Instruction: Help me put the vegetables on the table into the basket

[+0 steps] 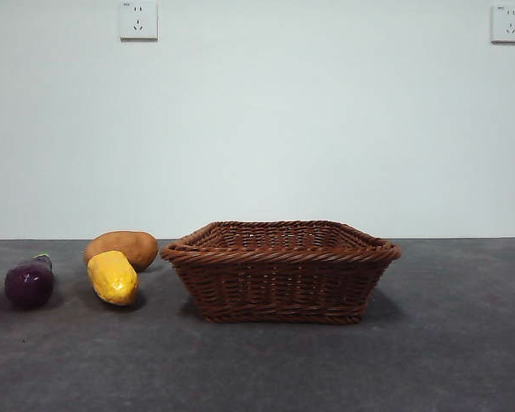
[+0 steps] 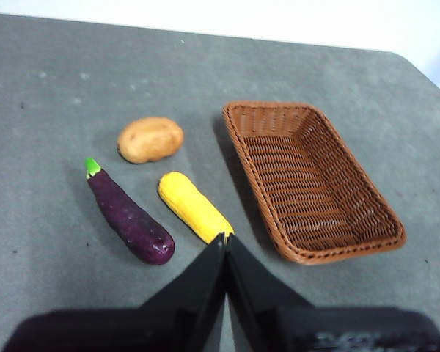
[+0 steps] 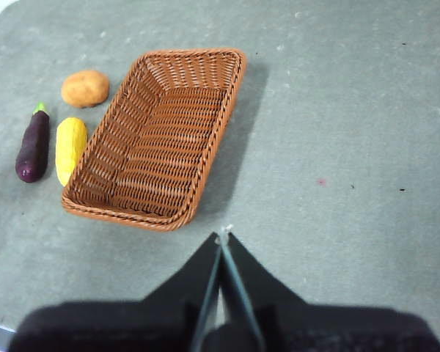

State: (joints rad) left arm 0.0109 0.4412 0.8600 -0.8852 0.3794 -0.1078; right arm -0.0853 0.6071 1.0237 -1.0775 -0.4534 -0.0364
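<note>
The brown wicker basket (image 1: 280,269) (image 2: 310,178) (image 3: 155,137) stands empty on the dark grey table (image 1: 446,360). To its left lie a brown potato (image 1: 122,248) (image 2: 150,139) (image 3: 85,88), a yellow corn cob (image 1: 112,277) (image 2: 194,206) (image 3: 70,149) and a purple eggplant (image 1: 29,283) (image 2: 129,215) (image 3: 33,145) with a green stem. My left gripper (image 2: 225,238) is shut and empty, high above the table near the corn. My right gripper (image 3: 224,235) is shut and empty, held high on the basket's other side. Neither arm shows in the front view.
A white wall (image 1: 257,129) with two power sockets (image 1: 138,20) (image 1: 508,23) rises behind the table. Bare table surface lies to the right of the basket and in front of it.
</note>
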